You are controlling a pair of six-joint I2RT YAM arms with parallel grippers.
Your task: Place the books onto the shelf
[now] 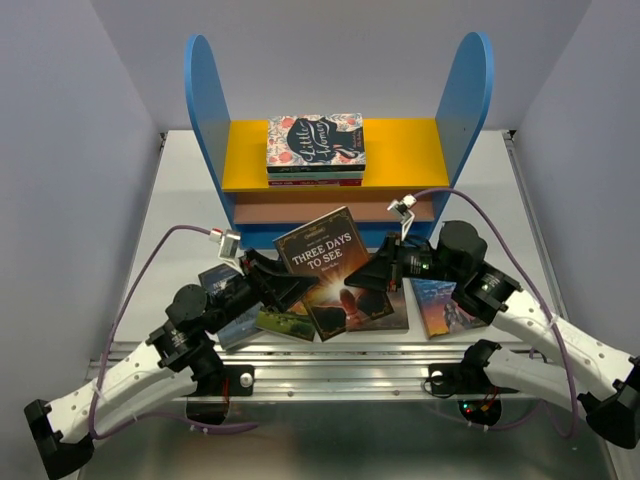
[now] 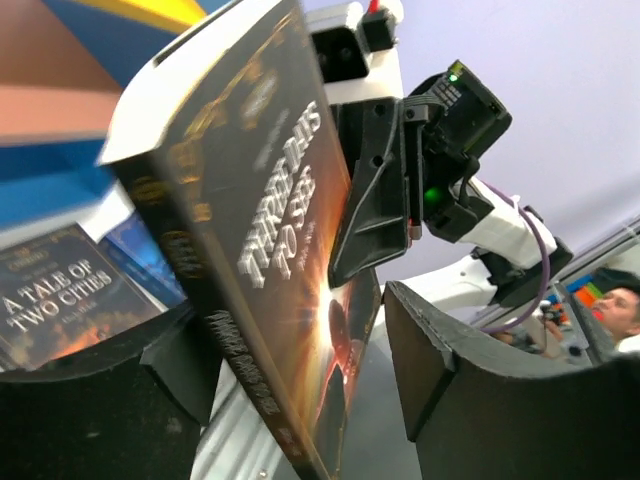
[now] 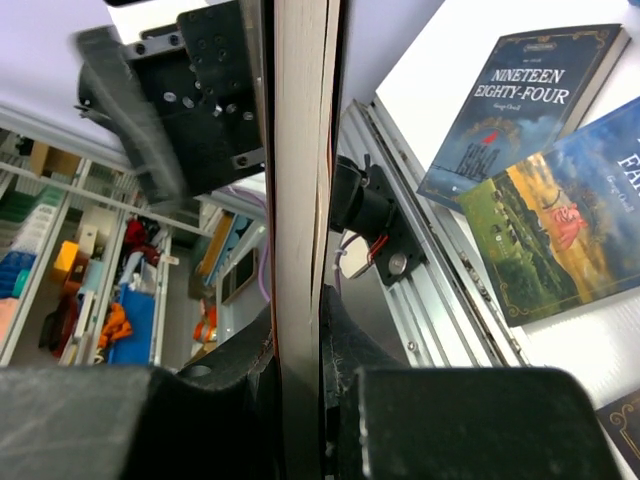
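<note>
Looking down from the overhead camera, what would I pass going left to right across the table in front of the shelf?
dark blue book → left gripper → Three Days to See book → right gripper → blue landscape book

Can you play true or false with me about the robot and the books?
1. The right gripper has its jaws clamped on the Three Days to See book. True.
2. The yellow board of the shelf has nothing on it. False: the Little Women book lies there on top of a small stack.
3. Three Days to See lies flat on the table. False: it is held up on edge, tilted.
4. A Nineteen Eighty-Four book lies flat on the table. True.
5. The left gripper has its jaws shut tight on nothing. False: they stand apart with Three Days to See between them.
</note>
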